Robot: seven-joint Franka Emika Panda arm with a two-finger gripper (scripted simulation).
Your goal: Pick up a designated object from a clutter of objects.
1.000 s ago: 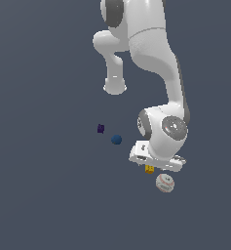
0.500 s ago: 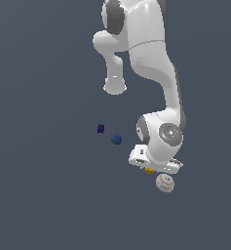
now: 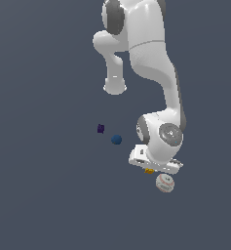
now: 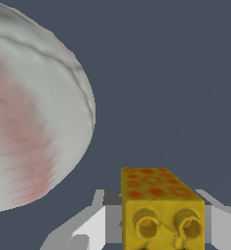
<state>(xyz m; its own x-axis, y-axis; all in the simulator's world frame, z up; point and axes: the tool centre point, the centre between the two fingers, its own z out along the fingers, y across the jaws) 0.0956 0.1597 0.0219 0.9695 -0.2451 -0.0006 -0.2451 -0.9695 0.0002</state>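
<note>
A simulated test scene is shown rather than a real room: a flat, uniform grey-blue worktop (image 3: 44, 195) fills both views without walls or furniture. A smoothly rendered white arm (image 3: 151, 58) and a few small objects are seen on it.

Baseball (image 3: 164, 182) sitting just beside the yellow block (image 4: 159, 210) and crowding that side, open floor (image 3: 48, 195) lying elsewhere, blue ball (image 3: 116, 139) and purple block (image 3: 101, 128) standing well apart.

Surfaces: plastic sheen, mottled block, soft-shaded ball

The white robot arm (image 3: 153, 58) looks glossy smooth plastic; the small yellow-orange block (image 4: 161, 210) is matt, red-mottled, with raised round bumps; the white red-stitched baseball (image 4: 31, 112) looks smooth, faintly ridged; the grey floor (image 3: 44, 195) is flat matt.
</note>
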